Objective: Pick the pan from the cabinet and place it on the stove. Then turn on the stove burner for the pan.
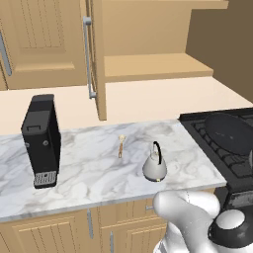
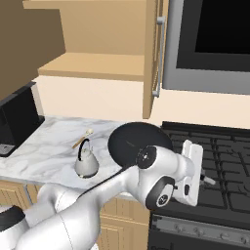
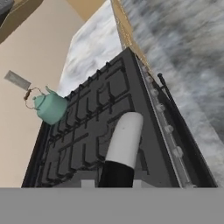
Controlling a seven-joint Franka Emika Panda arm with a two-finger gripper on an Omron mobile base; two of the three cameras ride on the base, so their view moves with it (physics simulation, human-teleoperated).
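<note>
One pan (image 2: pixel 128 141): held above the stove (image 2: pixel 222 161) grates, left side, handle pointed toward the tool (image 2: pixel 211 179).
Tool: nearly closed on the pan handle.
Counter (image 1: pixel 94 168): kettle (image 1: pixel 155 166) standing.

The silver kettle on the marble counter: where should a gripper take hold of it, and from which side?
Grip the black loop handle at its top, coming straight down from above. The kettle stands upright on the counter, and the thin handle arches over the lid with free space above it. The rounded, smooth body looks too wide for narrow jaws.
</note>
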